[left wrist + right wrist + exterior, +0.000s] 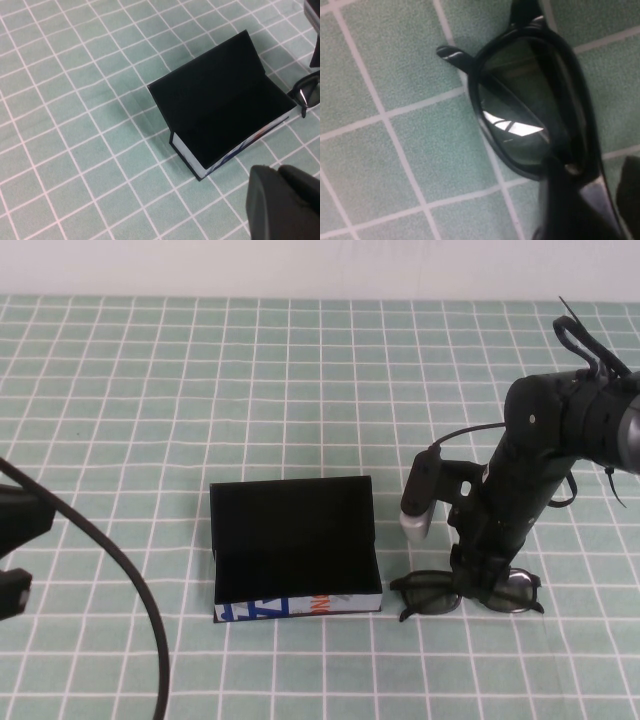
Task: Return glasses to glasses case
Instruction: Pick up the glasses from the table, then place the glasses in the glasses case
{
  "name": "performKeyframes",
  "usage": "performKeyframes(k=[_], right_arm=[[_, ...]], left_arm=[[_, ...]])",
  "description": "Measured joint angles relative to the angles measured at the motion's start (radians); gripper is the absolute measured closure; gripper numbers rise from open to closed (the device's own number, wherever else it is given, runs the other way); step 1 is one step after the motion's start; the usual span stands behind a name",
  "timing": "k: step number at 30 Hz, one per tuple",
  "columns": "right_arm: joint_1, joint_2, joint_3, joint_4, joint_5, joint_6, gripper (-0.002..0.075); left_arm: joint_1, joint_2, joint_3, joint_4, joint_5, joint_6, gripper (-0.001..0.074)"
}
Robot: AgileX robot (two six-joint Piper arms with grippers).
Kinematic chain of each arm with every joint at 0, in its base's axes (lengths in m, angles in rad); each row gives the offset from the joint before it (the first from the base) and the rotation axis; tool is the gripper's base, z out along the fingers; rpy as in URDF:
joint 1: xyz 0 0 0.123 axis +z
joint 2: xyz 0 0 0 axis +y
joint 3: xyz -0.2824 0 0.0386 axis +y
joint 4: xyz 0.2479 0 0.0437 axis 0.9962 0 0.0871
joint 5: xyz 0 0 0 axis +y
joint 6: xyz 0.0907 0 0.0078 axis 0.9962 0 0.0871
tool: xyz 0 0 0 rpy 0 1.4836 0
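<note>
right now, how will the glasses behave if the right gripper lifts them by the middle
The glasses lie flat beside the open case, with the right gripper down over their bridge. The thin frame looks light and rigid. Glossy plastic may slip, and the folded arms could swing. The left gripper sits parked.

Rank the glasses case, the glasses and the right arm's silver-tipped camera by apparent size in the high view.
1. glasses case, open, largest.
2. glasses, narrower, partly covered by the right gripper lowered at their bridge.
3. silver-tipped camera, smallest, though raised nearer the lens.
Left gripper waits at the left edge.
</note>
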Motion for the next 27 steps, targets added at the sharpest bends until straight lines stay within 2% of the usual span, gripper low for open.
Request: performKeyframes(k=[7, 9, 17, 27], right_arm=[[0.000, 0.000, -0.002, 0.000, 0.021, -0.006, 0.0657], [0.000, -0.002, -0.006, 0.000, 0.033, -0.009, 0.0680], [0.000, -0.004, -0.040, 0.001, 0.089, -0.030, 0.0700], [0.000, 0.010, -0.256, 0.008, 0.236, -0.053, 0.0725]], left_arm=[[0.000, 0.000, 0.000, 0.000, -0.005, 0.002, 0.0737], [0.000, 0.000, 0.000, 0.000, -0.005, 0.002, 0.0737], [0.000, 0.016, 0.000, 0.000, -0.006, 0.004, 0.0737], [0.000, 0.023, 0.000, 0.000, -0.007, 0.004, 0.0737]])
